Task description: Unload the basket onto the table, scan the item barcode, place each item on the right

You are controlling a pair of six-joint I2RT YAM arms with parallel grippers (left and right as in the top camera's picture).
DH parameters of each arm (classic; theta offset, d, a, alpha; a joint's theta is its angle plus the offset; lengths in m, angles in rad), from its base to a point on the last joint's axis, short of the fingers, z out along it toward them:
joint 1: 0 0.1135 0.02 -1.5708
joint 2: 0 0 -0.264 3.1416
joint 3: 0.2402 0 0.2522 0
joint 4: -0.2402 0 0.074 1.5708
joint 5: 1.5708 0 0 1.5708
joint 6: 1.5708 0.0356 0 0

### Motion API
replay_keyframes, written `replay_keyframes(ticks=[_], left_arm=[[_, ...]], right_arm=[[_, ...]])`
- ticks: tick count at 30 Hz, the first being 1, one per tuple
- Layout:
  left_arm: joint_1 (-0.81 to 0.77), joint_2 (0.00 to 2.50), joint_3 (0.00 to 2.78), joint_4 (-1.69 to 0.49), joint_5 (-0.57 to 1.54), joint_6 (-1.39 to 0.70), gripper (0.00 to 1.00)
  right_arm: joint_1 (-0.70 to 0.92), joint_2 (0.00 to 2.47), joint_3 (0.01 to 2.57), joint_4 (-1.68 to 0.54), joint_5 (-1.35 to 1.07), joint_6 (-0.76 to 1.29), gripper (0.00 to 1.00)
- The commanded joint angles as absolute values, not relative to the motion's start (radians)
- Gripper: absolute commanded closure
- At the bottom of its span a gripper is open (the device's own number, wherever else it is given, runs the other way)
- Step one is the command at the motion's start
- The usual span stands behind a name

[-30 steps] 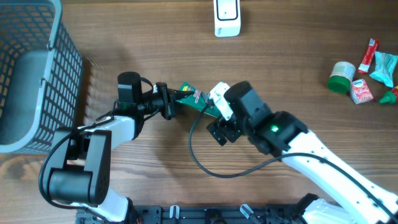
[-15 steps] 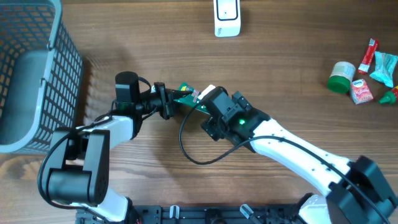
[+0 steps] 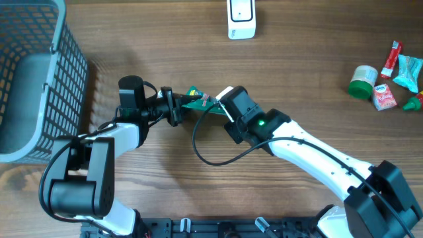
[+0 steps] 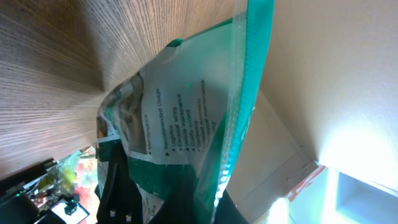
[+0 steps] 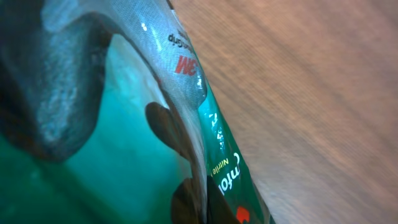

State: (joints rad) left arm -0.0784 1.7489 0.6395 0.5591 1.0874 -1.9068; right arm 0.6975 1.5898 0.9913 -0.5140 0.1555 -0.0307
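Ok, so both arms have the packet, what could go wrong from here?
1. The left fingers and right fingers both pinch the thin green packet; pulling apart could tear it.
2. The film looks curved and glossy in the wrist views, so glare or creases may spoil the barcode read.
3. The scanner sits well away; a weak pinch might slip on the way.

White arms (image 3: 310, 149), black joints (image 3: 135, 90), looped cable (image 3: 210, 160) (green light (image 3: 262, 121))
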Motion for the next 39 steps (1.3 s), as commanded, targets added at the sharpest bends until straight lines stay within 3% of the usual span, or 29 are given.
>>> replay_keyframes(ticks=[1, 3, 6, 8, 14, 17, 19, 25, 29, 36, 39], left_arm=[[-0.072, 1.751, 0.641, 0.561, 1.117, -1.92, 0.83], [-0.07, 1.751, 0.641, 0.561, 1.117, -1.92, 0.76], [-0.062, 1.751, 0.641, 0.562, 1.117, -1.916, 0.42], [-0.059, 1.751, 0.641, 0.561, 1.102, -1.893, 0.13], [-0.059, 1.751, 0.641, 0.561, 0.981, -1.611, 0.11], [-0.06, 1.751, 0.641, 0.553, 0.939, -1.462, 0.01], [-0.06, 1.751, 0.641, 0.511, 0.887, -1.39, 0.0], [-0.077, 1.747, 0.641, 0.243, 0.598, -1.021, 0.04], [-0.134, 1.677, 0.641, 0.186, 0.444, -0.916, 0.04], [-0.327, 1.094, 0.641, -0.171, -0.148, -0.66, 0.0], [-0.386, 0.86, 0.641, -0.295, -0.268, -0.562, 0.0]], right_arm=[[0.625, 1.592, 0.989, -0.513, -0.109, 0.006, 0.96], [0.568, 1.582, 0.989, -0.52, -0.251, 0.007, 0.96], [0.459, 1.565, 0.989, -0.543, -0.435, 0.006, 0.96], [0.381, 1.555, 0.989, -0.551, -0.558, -0.001, 0.96], [0.269, 1.515, 0.989, -0.631, -0.769, -0.061, 0.96], [0.268, 1.458, 0.989, -0.659, -0.864, -0.061, 0.96], [0.268, 1.398, 0.989, -0.657, -0.971, -0.053, 0.96], [0.268, 1.267, 0.989, -0.748, -0.983, -0.038, 0.96], [0.268, 1.237, 0.989, -0.78, -0.931, -0.052, 0.96], [0.268, 1.234, 0.989, -0.801, -0.867, -0.052, 0.96], [0.268, 1.234, 0.989, -0.801, -0.852, -0.054, 0.96]])
